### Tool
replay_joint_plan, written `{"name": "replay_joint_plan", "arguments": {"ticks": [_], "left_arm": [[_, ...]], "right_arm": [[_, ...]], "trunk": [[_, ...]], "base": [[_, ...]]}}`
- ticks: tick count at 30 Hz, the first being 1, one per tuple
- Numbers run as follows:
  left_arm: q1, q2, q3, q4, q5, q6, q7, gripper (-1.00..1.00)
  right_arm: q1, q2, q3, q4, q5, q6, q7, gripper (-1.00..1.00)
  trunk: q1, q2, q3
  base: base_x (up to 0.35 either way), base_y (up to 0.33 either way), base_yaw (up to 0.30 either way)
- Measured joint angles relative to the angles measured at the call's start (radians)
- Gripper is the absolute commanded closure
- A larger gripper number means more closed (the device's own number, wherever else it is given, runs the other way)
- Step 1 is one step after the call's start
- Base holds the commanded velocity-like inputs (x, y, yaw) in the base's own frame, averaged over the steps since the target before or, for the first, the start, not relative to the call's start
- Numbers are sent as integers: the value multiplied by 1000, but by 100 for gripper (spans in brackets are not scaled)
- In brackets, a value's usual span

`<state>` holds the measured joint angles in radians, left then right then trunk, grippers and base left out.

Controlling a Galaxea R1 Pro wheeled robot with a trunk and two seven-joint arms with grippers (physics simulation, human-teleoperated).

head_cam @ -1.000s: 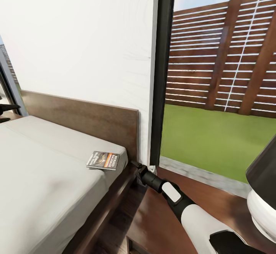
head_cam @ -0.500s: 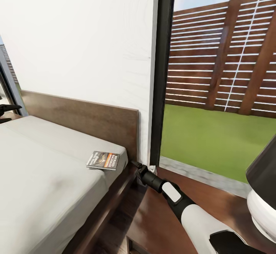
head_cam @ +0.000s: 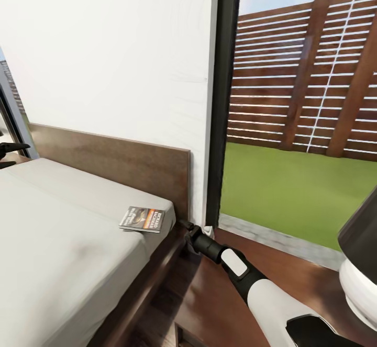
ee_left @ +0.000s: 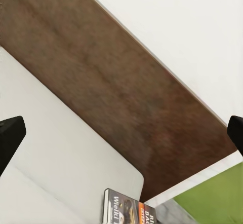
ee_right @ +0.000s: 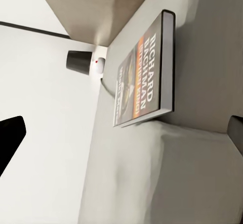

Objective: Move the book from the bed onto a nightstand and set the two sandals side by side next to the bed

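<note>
Lying flat at the corner of the bed [head_cam: 63, 232] near the headboard [head_cam: 120, 161], the book [head_cam: 142, 219] is seen just ahead of the right gripper [head_cam: 183, 225], untouched, its fingers [ee_right: 10, 138] spread wide; the left fingers [ee_left: 11, 135] are likewise parted.

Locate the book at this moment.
In the head view the book lies flat on the mattress, at its corner by the headboard, just left of the right gripper.

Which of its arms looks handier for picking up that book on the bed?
Probably the right. Its gripper sits at the bed's corner, just beside the book, open. The left gripper is across the mattress, much farther off.
</note>
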<state>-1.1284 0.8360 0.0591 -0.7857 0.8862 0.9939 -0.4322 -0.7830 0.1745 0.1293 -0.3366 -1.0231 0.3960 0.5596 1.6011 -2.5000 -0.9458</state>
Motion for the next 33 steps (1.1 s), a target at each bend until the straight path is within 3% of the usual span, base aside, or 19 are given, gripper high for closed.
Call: {"name": "replay_joint_plan", "arguments": {"ticks": [33], "left_arm": [[0,2,0,0,-1,0,0,-100]], "right_arm": [[0,0,-1,0,-1,-1,-2,-100]], "trunk": [[0,0,0]], "base": [[0,36,0]]}}
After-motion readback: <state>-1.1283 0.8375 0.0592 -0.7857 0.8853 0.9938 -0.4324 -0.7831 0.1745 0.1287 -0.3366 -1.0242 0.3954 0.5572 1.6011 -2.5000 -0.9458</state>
